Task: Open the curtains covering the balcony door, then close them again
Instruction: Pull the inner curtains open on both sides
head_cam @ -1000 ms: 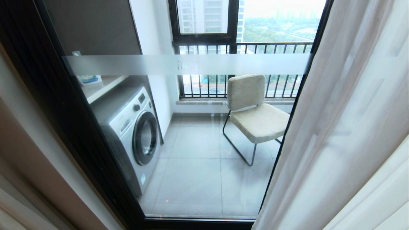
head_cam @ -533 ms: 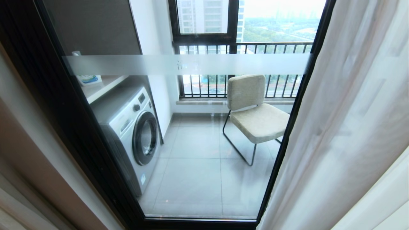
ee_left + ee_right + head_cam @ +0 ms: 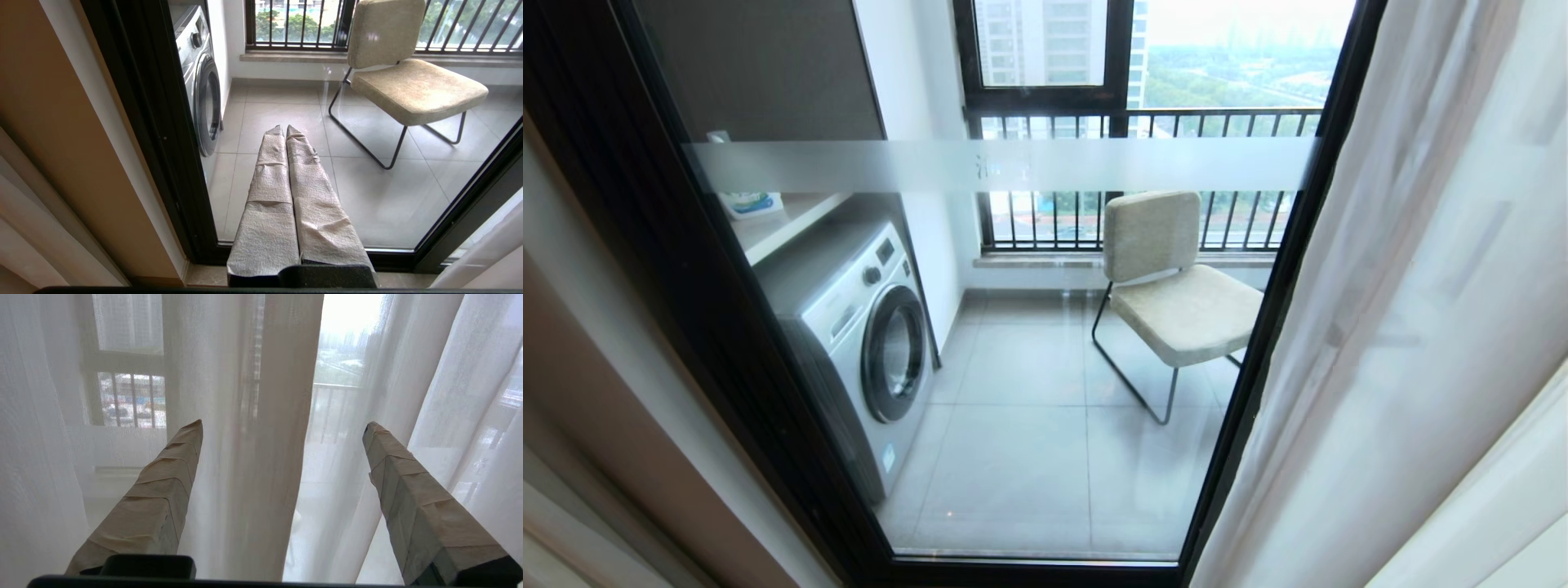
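Fingers of the right gripper (image 3: 282, 428) spread wide, tape-wrapped, nothing clamped, a fold of the sheer curtains (image 3: 261, 416) hanging between them; touching or just short of it, cannot tell. Fingers of the left gripper (image 3: 284, 130) pressed together on nothing, parked low before the glass. Sheer curtains gathered at the right side of the head view, across the right-hand part of the balcony door (image 3: 1282, 269); most of the glass bare, with its frosted band and black frame. Thicker beige drape visible only as strips at the far edges. Judged from this: opening step largely done, with the turn toward closing at hand. Next move likely calls for setting the spread fingers around a hemmed fold, pinching enough cloth to hold, then drawing it leftward across the glass without snagging or slipping off the thin weave. As for containers: washing machine (image 3: 866, 327) behind the glass, round door shut, contents hidden; shelf above it carrying a small bottle (image 3: 747, 200); chair (image 3: 1176, 294) beside it, seat bare.
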`<state>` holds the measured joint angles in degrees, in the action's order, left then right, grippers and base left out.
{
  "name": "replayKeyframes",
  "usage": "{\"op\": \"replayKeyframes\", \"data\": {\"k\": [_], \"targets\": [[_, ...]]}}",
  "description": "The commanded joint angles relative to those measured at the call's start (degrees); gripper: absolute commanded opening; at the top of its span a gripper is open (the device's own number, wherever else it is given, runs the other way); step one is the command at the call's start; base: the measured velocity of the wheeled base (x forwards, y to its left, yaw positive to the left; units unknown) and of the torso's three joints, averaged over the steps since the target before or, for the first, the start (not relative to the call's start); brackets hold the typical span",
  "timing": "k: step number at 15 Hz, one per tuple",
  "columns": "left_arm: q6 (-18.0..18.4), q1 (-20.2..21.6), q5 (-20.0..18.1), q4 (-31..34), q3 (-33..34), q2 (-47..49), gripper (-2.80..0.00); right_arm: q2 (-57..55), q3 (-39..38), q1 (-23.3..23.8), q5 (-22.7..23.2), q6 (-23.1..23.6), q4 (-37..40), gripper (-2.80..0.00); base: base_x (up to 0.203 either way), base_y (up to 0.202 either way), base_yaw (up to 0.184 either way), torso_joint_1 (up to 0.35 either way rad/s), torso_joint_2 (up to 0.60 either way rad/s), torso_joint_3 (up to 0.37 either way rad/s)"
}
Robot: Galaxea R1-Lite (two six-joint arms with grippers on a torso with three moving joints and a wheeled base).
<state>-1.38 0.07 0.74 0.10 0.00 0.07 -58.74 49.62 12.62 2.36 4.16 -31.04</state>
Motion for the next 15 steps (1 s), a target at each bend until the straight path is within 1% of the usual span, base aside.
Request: {"op": "replayKeyframes", "data": {"k": [1,2,5,11,13,15], "targets": [[-0.03,0.01,0.05,0.02,0.00,0.01,-2.80,0.48,0.69,0.12,0.01,0.11,-0.16,0.00,0.000,0.000,0.000,0.000,0.00,0.000],[-0.03,0.01,0.05,-0.01,0.00,0.01,-2.80,0.19,1.08,0.12,0.06,0.04,-0.16,0.00,0.000,0.000,0.000,0.000,0.00,0.000],[-0.03,0.01,0.05,-0.01,0.00,0.01,-2.80,-5.68,6.09,0.12,0.35,-0.30,-0.42,0.00,0.000,0.000,0.000,0.000,0.00,0.000],[-0.03,0.01,0.05,-0.01,0.00,0.01,-2.80,-21.02,20.90,-0.62,0.53,-3.15,-1.26,0.00,0.000,0.000,0.000,0.000,0.00,0.000],[-0.03,0.01,0.05,-0.01,0.00,0.01,-2.80,-23.93,23.95,-1.39,0.54,-4.23,-1.97,0.00,0.000,0.000,0.000,0.000,0.00,0.000],[-0.03,0.01,0.05,-0.01,0.00,0.01,-2.80,-25.07,25.22,-2.20,0.54,-4.28,-2.23,0.00,0.000,0.000,0.000,0.000,0.00,0.000]]}}
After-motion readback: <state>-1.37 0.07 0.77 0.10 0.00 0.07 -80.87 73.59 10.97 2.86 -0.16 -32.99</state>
